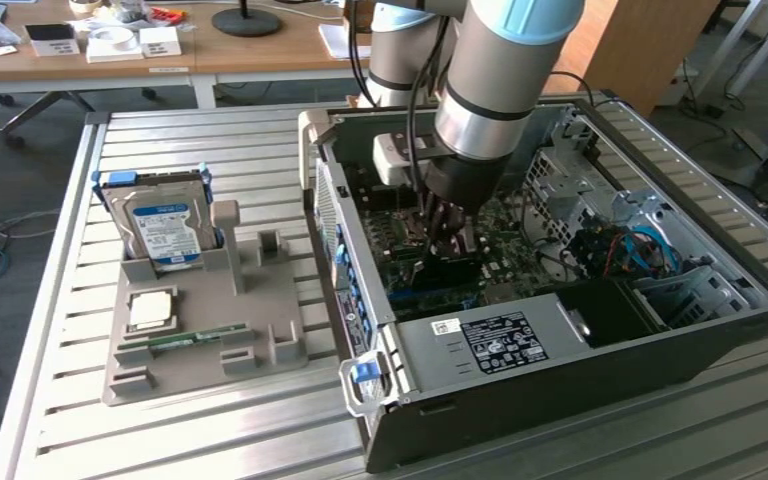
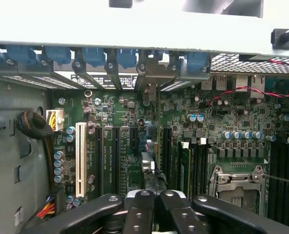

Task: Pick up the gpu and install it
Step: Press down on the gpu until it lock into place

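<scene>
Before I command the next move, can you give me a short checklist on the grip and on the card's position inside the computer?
1. Gripper shut on the gpu: no, the jaws are nearly shut but not holding the card.
2. Gpu inside the computer case, over the motherboard: ok.
3. Gpu running along the black expansion slots: ok.
4. Gpu fully seated in its slot: cannot tell, the contact edge is hidden.
5. Red cable away from the gripper: ok.
</scene>
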Robot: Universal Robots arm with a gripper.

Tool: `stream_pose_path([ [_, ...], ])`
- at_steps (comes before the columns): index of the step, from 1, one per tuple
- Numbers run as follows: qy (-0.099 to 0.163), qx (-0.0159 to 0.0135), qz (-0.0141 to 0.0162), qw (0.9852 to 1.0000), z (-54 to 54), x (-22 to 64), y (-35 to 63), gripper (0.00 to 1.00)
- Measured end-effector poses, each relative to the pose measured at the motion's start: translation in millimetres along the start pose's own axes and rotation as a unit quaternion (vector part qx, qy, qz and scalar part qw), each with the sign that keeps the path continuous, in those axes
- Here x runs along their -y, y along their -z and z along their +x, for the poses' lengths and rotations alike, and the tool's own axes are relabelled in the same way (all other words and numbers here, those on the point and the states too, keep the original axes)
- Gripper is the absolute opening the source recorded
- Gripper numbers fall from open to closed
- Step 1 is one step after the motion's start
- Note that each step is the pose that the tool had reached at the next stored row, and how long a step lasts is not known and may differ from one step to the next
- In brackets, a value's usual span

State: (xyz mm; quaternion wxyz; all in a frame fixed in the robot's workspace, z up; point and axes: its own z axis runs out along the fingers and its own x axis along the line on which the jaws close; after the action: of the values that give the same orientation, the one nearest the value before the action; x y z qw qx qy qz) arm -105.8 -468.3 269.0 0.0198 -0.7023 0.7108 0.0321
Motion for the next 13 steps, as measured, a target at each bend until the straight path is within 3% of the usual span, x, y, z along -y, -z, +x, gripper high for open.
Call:
stream_pose_path([
  [1,0.0,0.0,0.0,1.0,0.0,-0.1,0.0,0.11],
  [13,0.0,0.0,0.0,1.0,0.0,4.9,0.1,0.11],
])
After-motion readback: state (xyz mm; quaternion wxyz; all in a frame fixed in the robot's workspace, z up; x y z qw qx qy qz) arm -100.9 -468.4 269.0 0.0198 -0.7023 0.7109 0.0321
